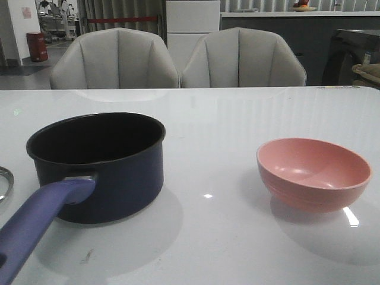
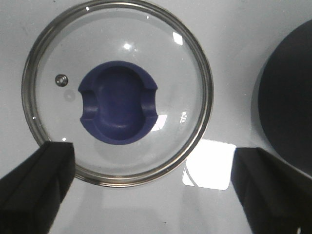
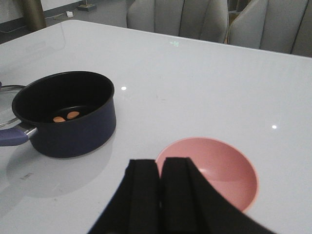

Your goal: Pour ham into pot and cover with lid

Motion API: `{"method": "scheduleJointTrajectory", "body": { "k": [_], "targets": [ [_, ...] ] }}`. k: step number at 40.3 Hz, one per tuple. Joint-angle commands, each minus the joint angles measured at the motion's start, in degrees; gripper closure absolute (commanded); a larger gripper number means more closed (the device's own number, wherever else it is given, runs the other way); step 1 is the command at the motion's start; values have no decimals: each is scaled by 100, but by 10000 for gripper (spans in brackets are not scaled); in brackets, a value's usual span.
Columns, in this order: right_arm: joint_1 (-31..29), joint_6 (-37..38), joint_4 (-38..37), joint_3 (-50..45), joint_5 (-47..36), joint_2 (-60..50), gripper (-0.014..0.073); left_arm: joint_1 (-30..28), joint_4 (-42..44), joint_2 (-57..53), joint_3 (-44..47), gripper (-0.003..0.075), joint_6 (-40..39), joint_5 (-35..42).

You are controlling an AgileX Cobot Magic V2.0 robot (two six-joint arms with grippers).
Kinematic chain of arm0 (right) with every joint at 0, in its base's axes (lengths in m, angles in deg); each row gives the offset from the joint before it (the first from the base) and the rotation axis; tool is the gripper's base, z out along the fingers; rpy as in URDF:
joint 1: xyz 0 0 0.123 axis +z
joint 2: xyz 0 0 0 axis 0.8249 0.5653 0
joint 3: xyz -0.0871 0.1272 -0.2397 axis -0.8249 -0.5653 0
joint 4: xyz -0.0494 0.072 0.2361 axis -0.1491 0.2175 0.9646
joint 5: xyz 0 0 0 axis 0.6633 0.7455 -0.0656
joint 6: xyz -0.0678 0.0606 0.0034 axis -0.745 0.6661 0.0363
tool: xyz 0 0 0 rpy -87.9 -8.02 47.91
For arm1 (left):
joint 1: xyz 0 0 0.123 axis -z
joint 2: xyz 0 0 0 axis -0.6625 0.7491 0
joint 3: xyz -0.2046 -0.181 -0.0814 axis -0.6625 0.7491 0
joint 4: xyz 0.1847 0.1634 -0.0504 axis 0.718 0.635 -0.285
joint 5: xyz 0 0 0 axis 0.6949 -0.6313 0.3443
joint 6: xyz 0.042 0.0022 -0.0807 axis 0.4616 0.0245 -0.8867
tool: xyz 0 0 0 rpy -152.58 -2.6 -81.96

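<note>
The dark navy pot (image 1: 98,166) stands on the left of the table, its purple-blue handle (image 1: 35,228) pointing toward me. Two small orange pieces of ham (image 3: 73,115) lie on its black bottom. The glass lid (image 2: 161,58) with its purple-blue knob (image 2: 118,105) lies flat on the table to the left of the pot; only its rim (image 1: 5,183) shows in the front view. My left gripper (image 2: 153,187) hovers above the lid, open and holding nothing. My right gripper (image 3: 160,165) is nearly shut, above the near side of the pink bowl.
The empty pink bowl (image 1: 313,172) sits on the right of the white table (image 1: 214,119). Two grey chairs (image 1: 178,59) stand behind the table's far edge. In the left wrist view the pot's side (image 2: 287,102) shows next to the lid.
</note>
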Motion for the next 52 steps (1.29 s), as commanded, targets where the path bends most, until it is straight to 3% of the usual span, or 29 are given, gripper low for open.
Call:
{"method": "scheduleJointTrajectory", "body": {
  "k": [1, 22, 32, 52],
  "targets": [
    [-2, -46, 9, 148, -404, 16, 462, -8, 108, -7, -194, 38, -149, 187],
    [-2, -46, 9, 148, -408, 16, 462, -8, 328, 924, -514, 38, -214, 198],
    [-2, -46, 9, 148, -408, 16, 462, -8, 256, 1435, -976, 38, -214, -217],
    [-2, -46, 9, 148, -408, 16, 462, -12, 188, 1617, -990, 38, -214, -290]
  ]
}}
